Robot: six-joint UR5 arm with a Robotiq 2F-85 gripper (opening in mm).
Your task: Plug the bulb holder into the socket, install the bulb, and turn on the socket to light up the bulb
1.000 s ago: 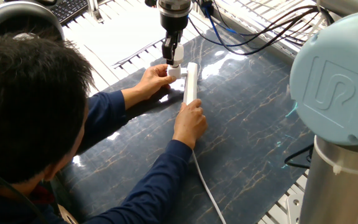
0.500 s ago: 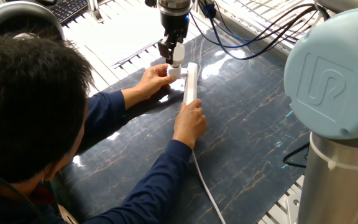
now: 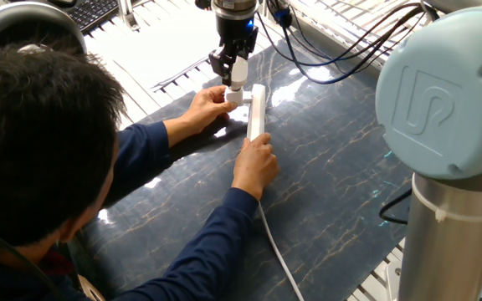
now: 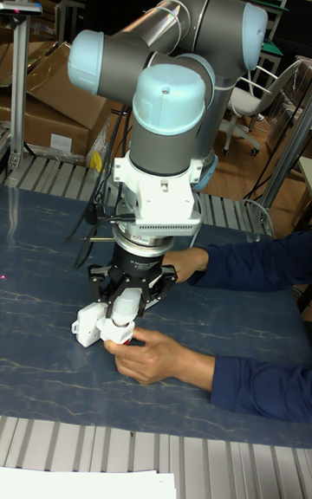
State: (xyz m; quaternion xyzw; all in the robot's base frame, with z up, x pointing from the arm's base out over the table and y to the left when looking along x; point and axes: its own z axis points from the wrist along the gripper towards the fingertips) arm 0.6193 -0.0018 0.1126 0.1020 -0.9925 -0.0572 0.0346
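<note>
Fixed view: end effector (image 3: 236, 73) clamped around bulb (image 3: 238, 73), directly above bulb holder (image 3: 233, 96) plugged beside socket (image 3: 257, 112) on worktop (image 3: 333, 167), steadied by person's hands (image 3: 256, 165).

Fixed view: high, behind a person's shoulder, close, looking down across my table (image 3: 333, 192). Tall fixed view: high, at table's edge opposite, facing my arm head-on. Shared: my gripper (image 3: 234, 75) (image 4: 124, 313), socket (image 3: 257, 111), person's hands.
</note>
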